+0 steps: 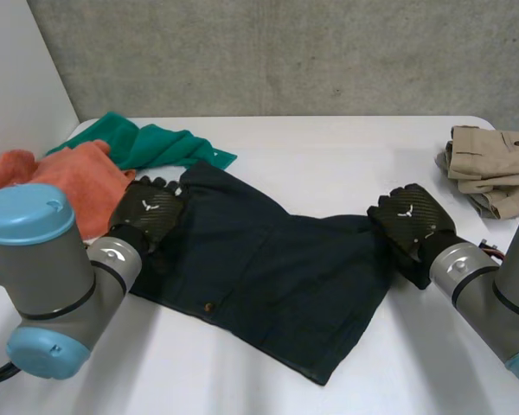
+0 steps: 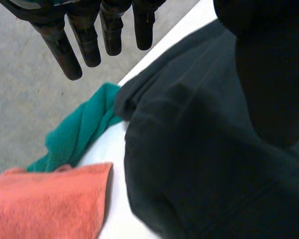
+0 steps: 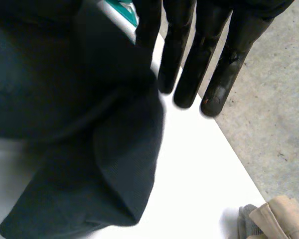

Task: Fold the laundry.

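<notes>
Shorts [image 1: 268, 277], frame centre, unfolded. Left hand [image 1: 151, 212] and right hand [image 1: 411, 216] are held straight-fingered at opposite ends, gripping nothing. Pinching is called for next.

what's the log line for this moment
dark garment spread out, unfolded | left hand open at its left edge | right hand open at its right edge | orange towel, green cloth, beige garment aside

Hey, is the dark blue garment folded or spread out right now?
Spread out, not folded: the dark blue garment lies open and mostly flat across the white table, with no edge turned over onto itself.
</notes>
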Motion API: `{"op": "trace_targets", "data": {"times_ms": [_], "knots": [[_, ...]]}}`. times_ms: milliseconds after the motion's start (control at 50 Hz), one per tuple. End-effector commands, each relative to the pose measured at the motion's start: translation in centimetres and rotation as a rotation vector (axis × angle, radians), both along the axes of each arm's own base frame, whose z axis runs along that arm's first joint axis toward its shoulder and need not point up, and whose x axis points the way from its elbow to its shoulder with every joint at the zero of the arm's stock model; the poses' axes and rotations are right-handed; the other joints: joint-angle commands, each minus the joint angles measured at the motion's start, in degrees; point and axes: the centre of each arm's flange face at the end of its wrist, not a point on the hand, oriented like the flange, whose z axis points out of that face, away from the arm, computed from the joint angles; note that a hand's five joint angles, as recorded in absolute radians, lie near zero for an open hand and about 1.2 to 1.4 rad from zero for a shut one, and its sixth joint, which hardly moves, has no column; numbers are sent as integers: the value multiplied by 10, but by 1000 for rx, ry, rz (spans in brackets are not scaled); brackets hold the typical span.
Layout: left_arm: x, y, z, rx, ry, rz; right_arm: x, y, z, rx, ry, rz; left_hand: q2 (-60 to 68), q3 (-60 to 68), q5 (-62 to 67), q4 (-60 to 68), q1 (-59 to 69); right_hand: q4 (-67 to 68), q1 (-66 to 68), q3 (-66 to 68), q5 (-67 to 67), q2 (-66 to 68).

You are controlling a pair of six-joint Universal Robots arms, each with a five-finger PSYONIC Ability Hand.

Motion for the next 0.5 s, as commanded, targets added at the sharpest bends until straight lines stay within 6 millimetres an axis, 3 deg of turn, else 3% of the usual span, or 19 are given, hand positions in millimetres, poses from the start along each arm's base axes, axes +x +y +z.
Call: {"op": "trace_targets", "data": {"times_ms": [20, 240, 320, 340, 380, 460, 500], "knots": [[4, -32, -15, -9, 46, 60, -3, 2, -3, 36, 6, -23, 43, 39, 32, 43, 50, -362, -260, -360, -367, -354], [4, -51, -39, 58, 65, 100, -6, 9, 2, 59, 17, -33, 98, 94, 87, 98, 105, -362, -260, -360, -367, -354], [2, -57, -44, 57, 60, 94, -6, 10, 1, 63, 17, -33, 283, 279, 272, 283, 290, -362, -260, -360, -367, -354], [1, -60, -44, 52, 63, 97, -6, 9, 1, 65, 17, -35, 516, 513, 506, 517, 523, -362, -260, -360, -367, -354], [3, -65, -40, 37, 67, 110, -7, 9, 0, 68, 18, -36, 683, 679, 672, 683, 690, -362, -260, -360, -367, -354], [8, -79, -21, -37, 86, 150, -8, 9, 3, 60, 16, -39, 683, 680, 673, 684, 690, -362, -260, -360, -367, -354], [11, -92, 13, -147, 120, 200, -8, 8, 3, 57, 15, -41, 683, 680, 673, 684, 690, -362, -260, -360, -367, -354]]}}
